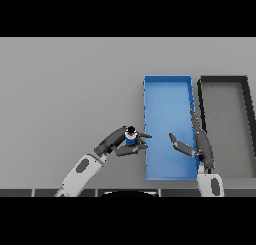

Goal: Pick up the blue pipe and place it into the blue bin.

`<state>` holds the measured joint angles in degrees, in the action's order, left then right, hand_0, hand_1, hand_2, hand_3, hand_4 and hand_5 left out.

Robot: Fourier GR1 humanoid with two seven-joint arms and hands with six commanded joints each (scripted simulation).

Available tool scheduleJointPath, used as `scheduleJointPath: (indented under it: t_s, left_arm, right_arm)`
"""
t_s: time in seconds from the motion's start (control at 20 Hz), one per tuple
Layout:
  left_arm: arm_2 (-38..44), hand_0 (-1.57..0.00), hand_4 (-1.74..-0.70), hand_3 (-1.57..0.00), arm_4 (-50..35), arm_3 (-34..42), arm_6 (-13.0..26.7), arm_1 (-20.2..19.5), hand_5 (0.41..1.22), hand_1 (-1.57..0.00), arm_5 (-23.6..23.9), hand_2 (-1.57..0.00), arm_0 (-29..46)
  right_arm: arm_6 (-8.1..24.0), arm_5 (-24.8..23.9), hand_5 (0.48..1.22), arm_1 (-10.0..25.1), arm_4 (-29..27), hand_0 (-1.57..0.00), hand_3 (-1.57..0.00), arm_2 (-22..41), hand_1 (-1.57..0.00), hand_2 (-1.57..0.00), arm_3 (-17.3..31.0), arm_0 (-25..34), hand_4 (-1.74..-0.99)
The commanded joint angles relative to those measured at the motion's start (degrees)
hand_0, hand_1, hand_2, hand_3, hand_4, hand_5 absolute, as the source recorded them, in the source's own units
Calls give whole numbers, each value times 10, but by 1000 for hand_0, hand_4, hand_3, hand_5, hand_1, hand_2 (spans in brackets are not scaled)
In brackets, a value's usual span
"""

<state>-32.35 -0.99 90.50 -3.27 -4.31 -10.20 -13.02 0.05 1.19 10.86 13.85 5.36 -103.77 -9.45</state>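
Note:
A short blue pipe (131, 137) with a dark top stands upright in my left hand (118, 141), just left of the blue bin (167, 89). The left hand's fingers and thumb curl round the pipe, and the fingertips reach the bin's left wall. My right hand (199, 141) hovers over the bin's right side, fingers straight and thumb spread toward the left, holding nothing.
A dark grey bin (248, 124) sits directly to the right of the blue bin, close to the table's right side. The grey table (70, 89) stretches wide to the left and back.

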Motion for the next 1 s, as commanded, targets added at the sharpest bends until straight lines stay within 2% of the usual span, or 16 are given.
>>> scheduleJointPath:
  t_s: [0.0,0.1,0.2,0.25,0.35,0.45,0.55,0.6,0.7,0.8,0.95]
  left_arm:
    - [-3,-1571,-1474,-1571,5,0,-7,2,1221,-1571,-1,-1571,4]
    - [2,-1571,-1475,-1571,7,2,-15,0,1221,-1571,-7,-1571,9]
    - [5,-1571,-1475,-1571,10,2,-12,3,1221,-1571,-12,-1571,11]
    - [9,-1571,-1475,-1571,11,4,-6,4,1221,-1571,-13,-1571,8]
    - [11,-1571,-1474,-1571,15,3,-3,6,1221,-1571,-19,-1571,9]
    - [10,-1571,-1473,-1571,17,15,-2,6,1221,-1571,-25,-1571,16]
    - [13,-1571,-1473,-1571,22,16,-2,6,1221,-1571,-28,-1571,17]
    - [17,-1571,-1473,-1571,22,13,0,7,1221,-1571,-31,-1571,17]
    - [16,-1571,-1474,-1571,33,12,1,11,1221,-1571,-31,-1571,16]
    - [22,-1571,-1474,-1571,37,5,0,14,1221,-1571,-34,-1571,14]
    - [21,-1571,-1475,-1571,43,9,9,20,1221,-1571,-40,-1571,16]
  right_arm:
    - [-7,3,572,-5,-8,1,1,2,-11,-3,-7,-4,-1194]
    - [-46,25,571,-8,-53,1,1,-5,-22,-30,-24,-4,-1166]
    - [-60,61,592,7,-104,1,1,-10,-14,-25,-57,6,-1175]
    - [-52,77,597,20,-121,1,1,-12,-11,-20,-68,16,-1169]
    - [-18,109,589,56,-150,1,1,-7,-6,-12,-114,35,-1165]
    - [39,137,567,83,-187,1,1,3,-4,-8,-146,60,-1177]
    - [101,156,543,107,-194,1,1,23,-2,-4,-168,84,-1194]
    - [115,168,539,115,-192,1,1,35,-1,-3,-168,100,-1205]
    - [118,194,531,125,-203,1,1,51,-1,-2,-166,126,-1230]
    - [148,201,523,121,-207,1,1,72,0,-1,-168,155,-1256]
    - [188,212,522,111,-229,1,1,96,0,0,-166,189,-1239]
